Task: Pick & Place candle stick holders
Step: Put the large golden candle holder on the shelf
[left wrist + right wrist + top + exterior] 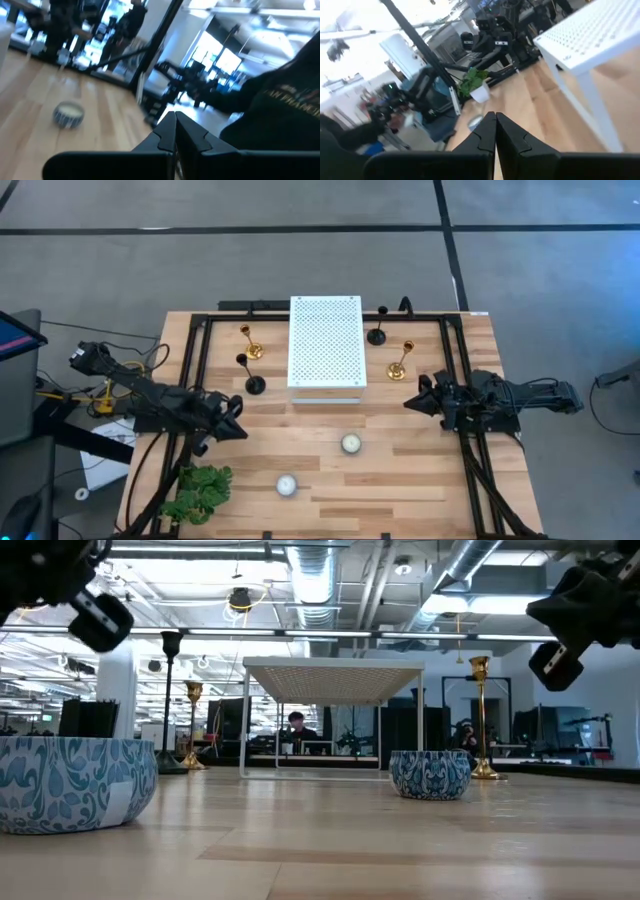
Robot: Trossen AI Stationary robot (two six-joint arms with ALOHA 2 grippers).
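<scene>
Two gold holders and two black holders stand upright on their round bases on the wooden table, either side of a white perforated stand. In the low view a black one and two gold ones show. My left gripper hovers near the left black holder, on its near side, shut and empty. My right gripper hovers just on the near side of the right gold holder, shut and empty.
Two blue-patterned bowls with candles sit on the near half of the table. A green plant stands at the near left corner. A black frame runs around the table's edges.
</scene>
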